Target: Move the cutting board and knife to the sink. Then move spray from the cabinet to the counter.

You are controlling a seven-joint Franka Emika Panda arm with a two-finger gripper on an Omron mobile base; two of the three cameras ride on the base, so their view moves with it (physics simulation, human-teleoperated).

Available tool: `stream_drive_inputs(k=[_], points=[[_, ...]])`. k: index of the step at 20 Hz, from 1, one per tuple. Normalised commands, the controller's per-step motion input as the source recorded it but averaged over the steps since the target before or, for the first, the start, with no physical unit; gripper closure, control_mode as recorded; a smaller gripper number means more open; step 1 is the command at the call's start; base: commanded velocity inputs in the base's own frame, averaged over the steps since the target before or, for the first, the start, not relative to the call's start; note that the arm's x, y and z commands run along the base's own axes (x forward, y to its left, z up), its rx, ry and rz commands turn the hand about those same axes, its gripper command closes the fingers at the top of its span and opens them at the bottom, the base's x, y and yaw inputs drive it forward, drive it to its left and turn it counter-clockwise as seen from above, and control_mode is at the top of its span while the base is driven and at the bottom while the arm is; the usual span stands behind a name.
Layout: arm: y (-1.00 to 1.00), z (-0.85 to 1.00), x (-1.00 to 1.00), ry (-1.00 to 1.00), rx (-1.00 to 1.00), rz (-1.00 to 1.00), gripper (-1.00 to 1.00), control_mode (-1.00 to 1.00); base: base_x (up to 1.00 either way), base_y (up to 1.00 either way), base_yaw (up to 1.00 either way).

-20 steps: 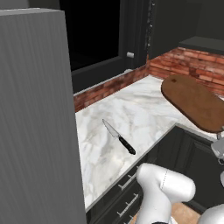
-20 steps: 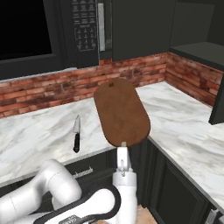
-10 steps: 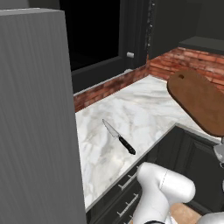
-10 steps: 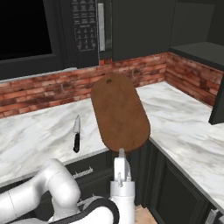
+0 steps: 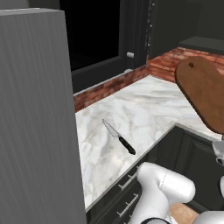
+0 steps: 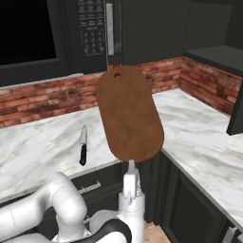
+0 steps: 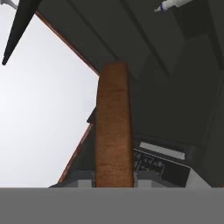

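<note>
At centre frame of the right base view, the gripper [image 6: 130,163] is clamped on the lower edge of the cutting board [image 6: 129,115], holding it raised and steeply tilted above the counter [image 6: 42,142], hole end uppermost. At the right edge of the left base view, the cutting board [image 5: 202,91] stands clear of the counter [image 5: 144,105]. Left of the board, the knife [image 6: 83,145] lies flat on the marble, black handle toward the front edge. At upper left, the microwave [image 6: 52,35] sits above the brick backsplash [image 6: 42,97].
</note>
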Motion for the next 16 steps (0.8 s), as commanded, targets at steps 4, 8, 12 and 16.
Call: stream_drive_inputs(k=[4,8,12,16], points=[[0.0,0.09,-0.03,-0.16,0.05,0.04,1.0,-1.0,0.0,0.0,0.0],[0.0,0.02,-0.04,-0.16,0.04,0.03,1.0,-1.0,0.0,0.0,0.0],[0.0,0.0,-0.03,-0.15,0.03,0.03,1.0,-1.0,0.0,0.0,0.0],[0.0,0.0,0.0,-0.14,0.02,0.03,1.0,-1.0,0.0,0.0,0.0]])
